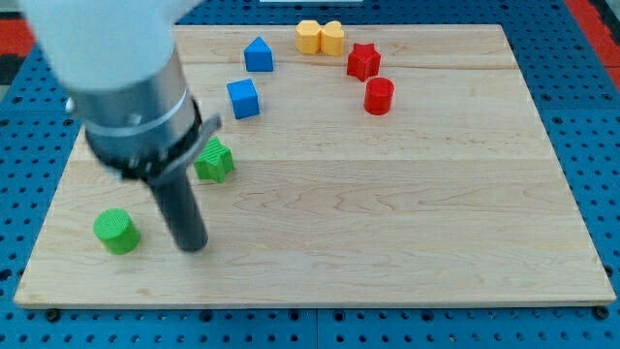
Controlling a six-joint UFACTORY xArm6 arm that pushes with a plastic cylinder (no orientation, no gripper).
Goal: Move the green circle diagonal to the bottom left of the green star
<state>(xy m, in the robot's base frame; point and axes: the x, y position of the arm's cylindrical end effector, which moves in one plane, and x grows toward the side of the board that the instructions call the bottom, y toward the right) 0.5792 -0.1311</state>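
The green circle (116,231) sits near the desk's (387,213) bottom-left corner, down and to the view's left of the green star (214,160), with my tip (194,244) just to the circle's right and not touching it. Lots of bare wood lies to the right of the green star. My rod hides part of the star, and there are no jaws on this arm, only the rod

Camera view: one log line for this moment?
tip right of green circle, apart | green star above, partly behind rod | circle lower left of star
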